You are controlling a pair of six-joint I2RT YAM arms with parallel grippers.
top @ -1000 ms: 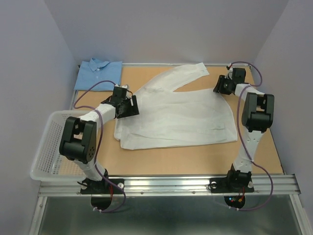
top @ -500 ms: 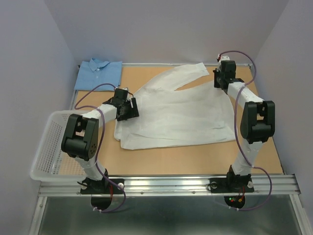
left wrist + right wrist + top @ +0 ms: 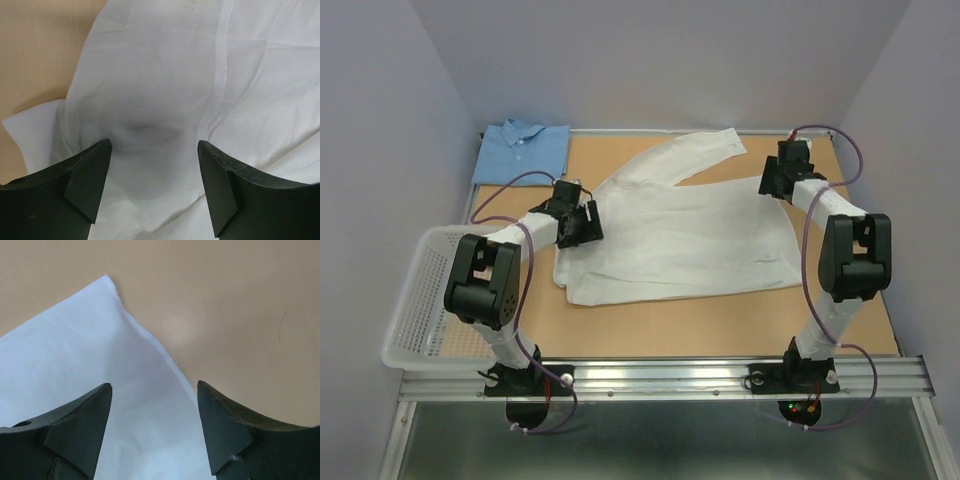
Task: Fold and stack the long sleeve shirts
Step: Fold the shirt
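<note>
Shirts share a tan table between two robot arms: the white shirt lies spread and rumpled across the middle, one long sleeve reaching toward the far edge, while the blue shirt sits folded in the far left corner, collar facing the back wall, well apart from the white one. The left gripper is poised over the white shirt's left side, its jaws spread wide with nothing between them; its wrist camera shows only creased white cloth and a stitched seam under the gap, with bare tabletop at the upper left. The right gripper hangs at the shirt's far right corner, its jaws likewise standing well apart and gripping nothing; from its wrist camera, the cloth's edge runs between the two fingers, white fabric to the left and bare wood to the right. A white mesh basket rests at the table's left edge, beside the left arm.
</note>
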